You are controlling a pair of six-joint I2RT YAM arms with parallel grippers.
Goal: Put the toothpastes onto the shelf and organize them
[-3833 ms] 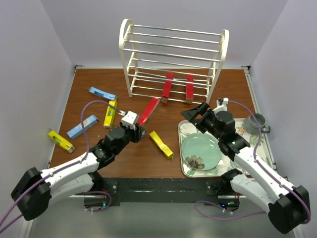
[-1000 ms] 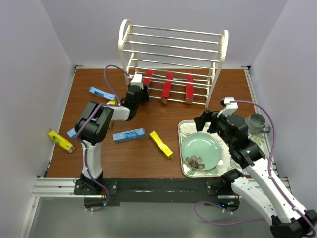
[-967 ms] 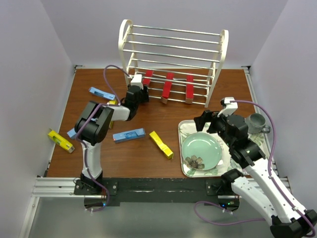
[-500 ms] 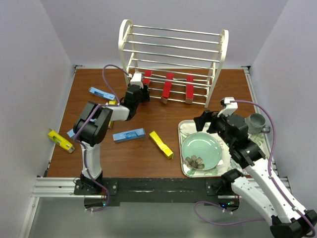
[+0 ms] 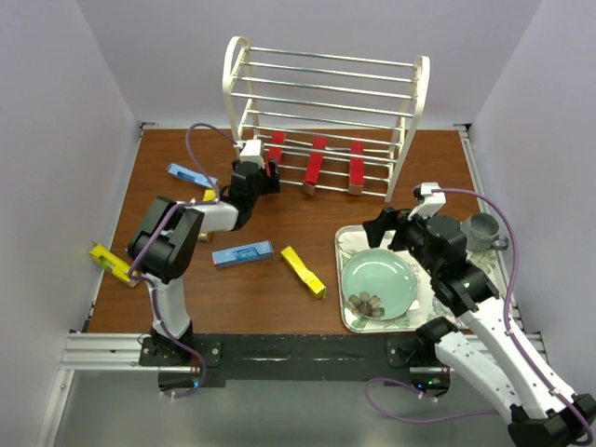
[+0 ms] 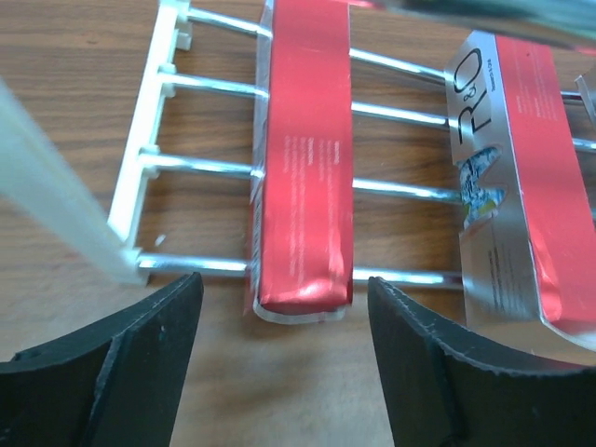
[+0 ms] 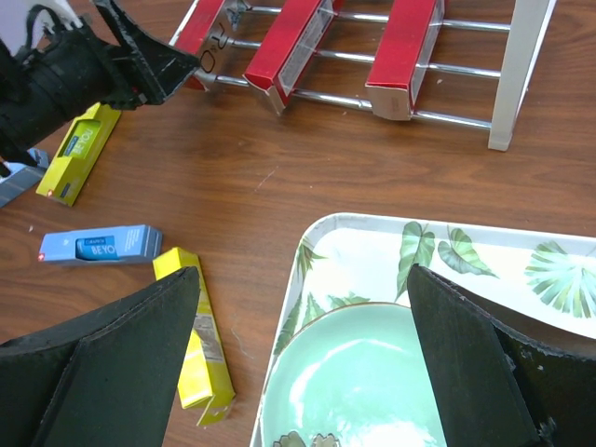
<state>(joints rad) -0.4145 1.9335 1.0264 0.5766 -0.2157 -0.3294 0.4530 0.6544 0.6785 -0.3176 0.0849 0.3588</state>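
- Three red toothpastes [image 5: 316, 166] lie across the bottom rungs of the shelf [image 5: 326, 70], side by side with gaps between them. The shelf stands at the middle of the tabletop's [image 5: 279, 209] far edge.
- Left fingers [image 6: 140, 363] sit low at the shelf's front left, spread on either side of the leftmost red box [image 6: 303, 158]. There's daylight on both sides, so they grip nothing.
- That box rests flat on the rungs, its near end poking just past the front rung. The second red box [image 6: 521, 186] is to its right, apart from it.
- Right fingers [image 7: 102, 363] are wide and empty, hanging over the far-left corner of the floral tray [image 7: 372, 242] at the tabletop's near-right corner.
- A green plate [image 5: 379, 284] sits on that tray. A grey mug [image 5: 482, 228] is at the tray's far-right corner; on it or beside it, I can't tell.
- Loose on the tabletop near its middle are the centre blue box [image 5: 242, 253] and, just right of it, the centre yellow box [image 5: 304, 271].
- Toward the left edge are the far blue box [image 5: 193, 176] and the edge yellow box [image 5: 114, 264].
- Another yellow box [image 7: 79, 149] lies half-hidden beside the left arm.
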